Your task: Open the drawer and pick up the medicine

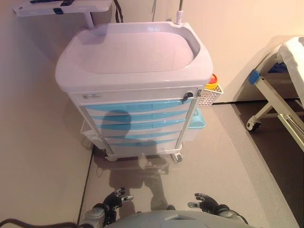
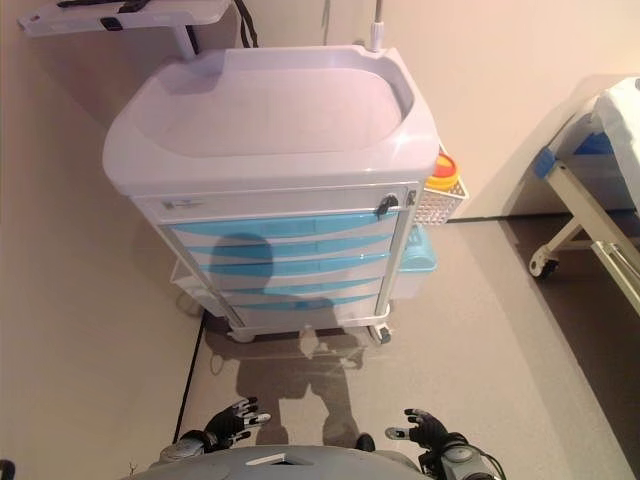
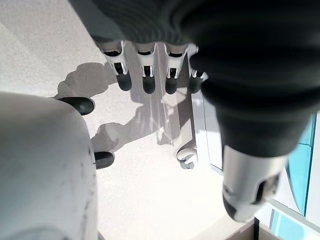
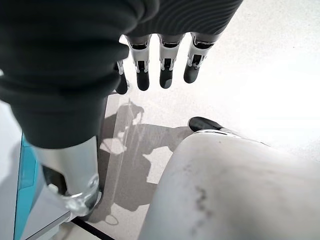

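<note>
Two hands hang low at my sides, nearest to me and well apart from anything I need to touch. My left hand (image 1: 115,198) has its fingers relaxed and spread, empty; my right hand (image 1: 205,202) is the same, fingers loose, carrying nothing. Both wrist views agree: straight fingers over bare grey floor (image 1: 223,156), nothing between fingers and thumb.

Beyond the hands stands the medical cart (image 1: 135,71) on castors, its front facing me. Every blue drawer (image 1: 137,107) in the stack is pushed in flush, and the white top panel with the lock (image 1: 188,95) sits closed above them. The cart's top tray is bare. A small white basket (image 1: 209,95) hangs on its right side with a yellow and red container (image 1: 212,81) in it. Further right, by the wall, is a bed frame (image 1: 275,99).

The medicine shows nowhere; I judge it lies inside one of the shut drawers, which one I cannot tell. So nothing is done yet: I have to close in, reach a drawer front, pull it out, then find and lift the medicine.
</note>
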### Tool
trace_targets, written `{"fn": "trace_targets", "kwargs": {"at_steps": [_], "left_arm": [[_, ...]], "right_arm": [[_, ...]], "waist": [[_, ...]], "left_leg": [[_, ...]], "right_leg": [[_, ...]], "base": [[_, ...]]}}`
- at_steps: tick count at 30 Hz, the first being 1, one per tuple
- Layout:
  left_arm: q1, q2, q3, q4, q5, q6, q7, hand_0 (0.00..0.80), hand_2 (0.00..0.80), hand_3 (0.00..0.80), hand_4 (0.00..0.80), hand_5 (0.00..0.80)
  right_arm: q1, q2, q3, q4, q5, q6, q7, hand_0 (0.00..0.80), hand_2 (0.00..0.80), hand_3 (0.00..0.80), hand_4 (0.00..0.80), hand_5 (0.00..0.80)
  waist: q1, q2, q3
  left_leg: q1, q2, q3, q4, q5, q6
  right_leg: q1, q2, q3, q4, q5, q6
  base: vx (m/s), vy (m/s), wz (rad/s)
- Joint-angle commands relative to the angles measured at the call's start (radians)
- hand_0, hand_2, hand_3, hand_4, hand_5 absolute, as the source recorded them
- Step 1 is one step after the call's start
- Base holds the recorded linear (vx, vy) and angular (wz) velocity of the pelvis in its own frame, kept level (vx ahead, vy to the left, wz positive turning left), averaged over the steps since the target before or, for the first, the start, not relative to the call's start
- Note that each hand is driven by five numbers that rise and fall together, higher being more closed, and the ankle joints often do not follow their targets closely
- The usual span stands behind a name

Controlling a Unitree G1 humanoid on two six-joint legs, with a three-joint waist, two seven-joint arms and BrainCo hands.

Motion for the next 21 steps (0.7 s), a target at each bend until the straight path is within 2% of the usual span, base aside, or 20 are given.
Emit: {"fn": "trace_targets", "kwargs": {"at_steps": [1, 7, 17, 21], "left_arm": [[-0.032, -0.032, 0.012, 0.04, -0.009, -0.019, 0.017, 0.0, 0.0, 0.0, 0.0, 0.0], [-0.033, -0.033, 0.026, 0.047, -0.014, -0.023, 0.064, 0.0, 0.0, 0.0, 0.0, 0.0], [-0.057, -0.032, 0.02, 0.031, -0.041, -0.048, 0.087, 0.0, 0.0, 0.0, 0.0, 0.0], [-0.133, -0.018, -0.018, -0.001, -0.068, -0.071, 0.1, 0.0, 0.0, 0.0, 0.0, 0.0]], "right_arm": [[-0.027, 0.01, 0.026, 0.036, -0.003, -0.024, 0.002, 0.0, 0.0, 0.0, 0.0, 0.0], [-0.022, 0.014, 0.027, 0.031, 0.004, -0.029, -0.005, 0.0, 0.0, 0.0, 0.0, 0.0], [-0.033, 0.003, 0.037, 0.009, 0.029, -0.032, -0.014, 0.0, 0.0, 0.0, 0.0, 0.0], [-0.094, -0.007, 0.057, -0.031, 0.096, -0.069, -0.041, 0.0, 0.0, 0.0, 0.0, 0.0]], "waist": [[0.012, -0.019, -0.009], [0.016, -0.021, 0.0], [0.018, -0.024, 0.053], [0.021, -0.025, 0.163]], "left_leg": [[-0.023, -0.033, 0.114, 0.008, -0.029, 0.018], [-0.027, -0.036, 0.112, 0.014, -0.031, 0.021], [-0.104, -0.056, 0.089, 0.102, -0.052, 0.039], [-0.236, -0.057, 0.079, 0.18, -0.042, 0.052]], "right_leg": [[0.028, -0.01, 0.0, 0.047, -0.044, 0.062], [0.024, -0.014, -0.009, 0.052, -0.046, 0.062], [-0.052, -0.017, 0.017, 0.132, -0.065, 0.051], [-0.202, -0.026, 0.019, 0.242, -0.067, 0.048]], "base": [[0.034, 0.01, 0.0], [0.033, 0.007, 0.0], [0.028, 0.015, 0.0], [-0.203, -0.006, 0.0]]}}
